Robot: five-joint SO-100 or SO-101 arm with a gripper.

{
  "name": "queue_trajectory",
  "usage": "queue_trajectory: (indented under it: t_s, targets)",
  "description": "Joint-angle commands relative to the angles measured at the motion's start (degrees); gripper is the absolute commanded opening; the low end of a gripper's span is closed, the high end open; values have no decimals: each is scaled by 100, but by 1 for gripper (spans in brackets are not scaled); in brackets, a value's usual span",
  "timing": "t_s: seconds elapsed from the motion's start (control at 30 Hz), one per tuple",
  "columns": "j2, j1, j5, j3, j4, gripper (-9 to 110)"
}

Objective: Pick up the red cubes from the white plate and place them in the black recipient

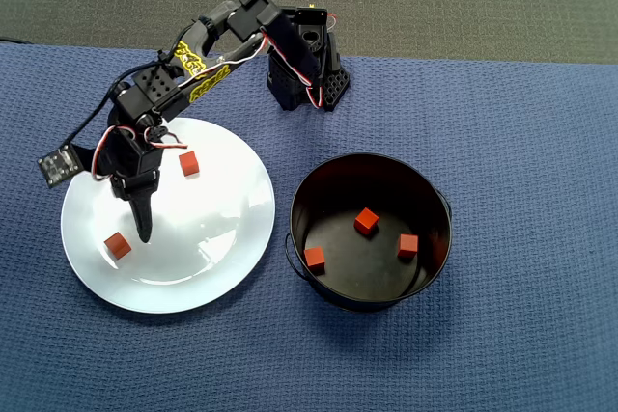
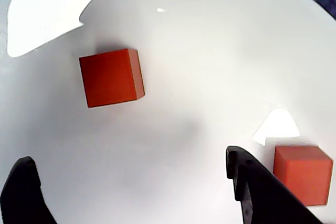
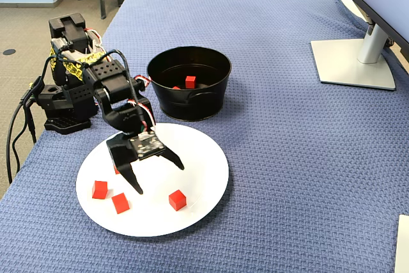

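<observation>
The white plate [image 1: 222, 200] [image 3: 198, 158] lies on the left of the blue cloth in the overhead view. My gripper [image 1: 145, 229] [image 2: 128, 158] [image 3: 159, 178] hovers over it, open, with nothing between its black fingers. In the overhead view two red cubes [image 1: 188, 163] [image 1: 118, 245] show on the plate. The fixed view shows several there [image 3: 99, 189] [image 3: 120, 202] [image 3: 177, 199]. In the wrist view one cube [image 2: 111, 77] lies ahead of the jaws and another [image 2: 303, 174] sits just outside the right finger [image 2: 252, 187]. The black recipient [image 1: 442, 207] [image 3: 192, 103] holds three cubes [image 1: 366, 221] [image 1: 407, 245] [image 1: 315, 259].
The arm's base [image 1: 307, 74] [image 3: 64, 103] stands at the table's edge behind plate and pot. A monitor stand [image 3: 351, 62] sits far from the plate across the blue cloth [image 3: 287, 158]. The pot stands close beside the plate.
</observation>
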Motion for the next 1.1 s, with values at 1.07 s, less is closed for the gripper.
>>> queue_trajectory:
  t_s: [1.07]
  targets:
    - [-615,-519,-290,483,-2206,34]
